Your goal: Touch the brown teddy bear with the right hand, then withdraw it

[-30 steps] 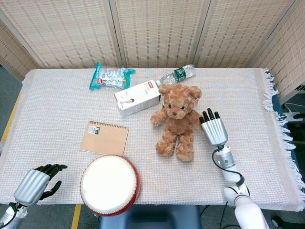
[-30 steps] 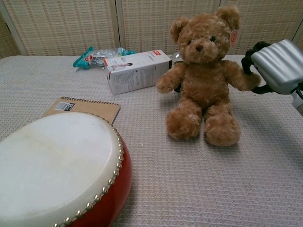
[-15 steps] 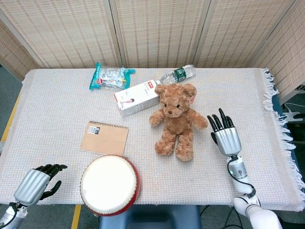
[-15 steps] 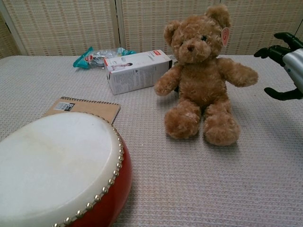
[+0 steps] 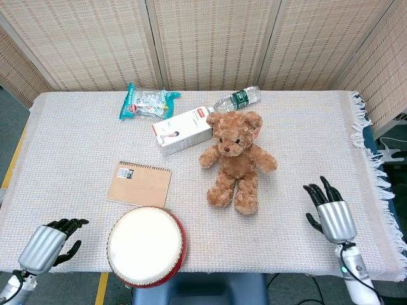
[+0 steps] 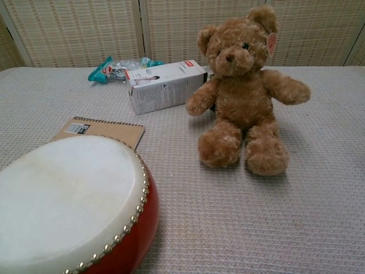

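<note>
Before woven screens (image 5: 210, 41), cloth-covered table (image 5: 76, 146), seated teddy bear (image 5: 235, 159), drum (image 5: 146, 246)

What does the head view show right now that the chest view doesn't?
Head view only: both robot hands, right open near the table's front right edge, apart from the bear, left at the front left corner, and the bottle. Chest view only: nothing extra. Both: bear, drum, notebook, box, snack bag.
</note>
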